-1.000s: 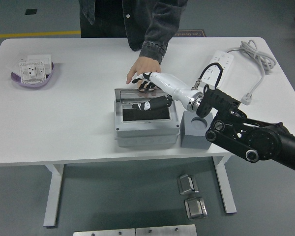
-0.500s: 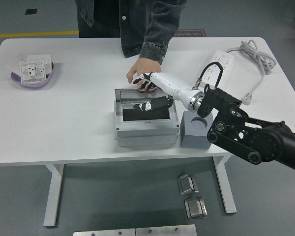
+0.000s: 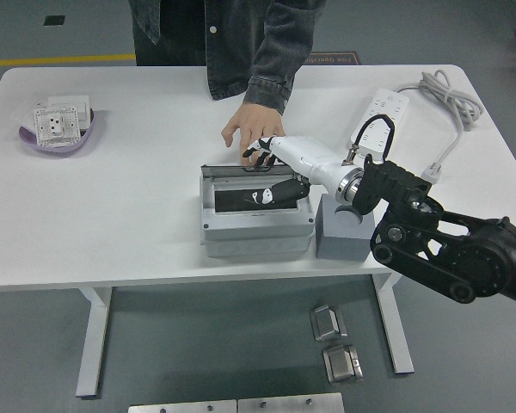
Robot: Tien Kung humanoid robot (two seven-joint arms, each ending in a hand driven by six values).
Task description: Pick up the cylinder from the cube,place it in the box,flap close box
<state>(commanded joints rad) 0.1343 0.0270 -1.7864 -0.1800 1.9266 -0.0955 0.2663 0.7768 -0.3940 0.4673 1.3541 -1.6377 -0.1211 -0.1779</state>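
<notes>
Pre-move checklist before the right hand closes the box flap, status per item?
1. Cylinder off the cube: ok, its top recess shows empty.
2. Cylinder inside the box: cannot tell, the dark interior and the fingers hide it.
3. Right hand at the flap: ok, fingers over the box's rear edge.
4. Flap closed: not ok, it stands raised at the back.
5. Person's hand clear of the flap: not ok, it rests just behind the box, beside the robot's fingers.
6. Left arm: not in view.
</notes>
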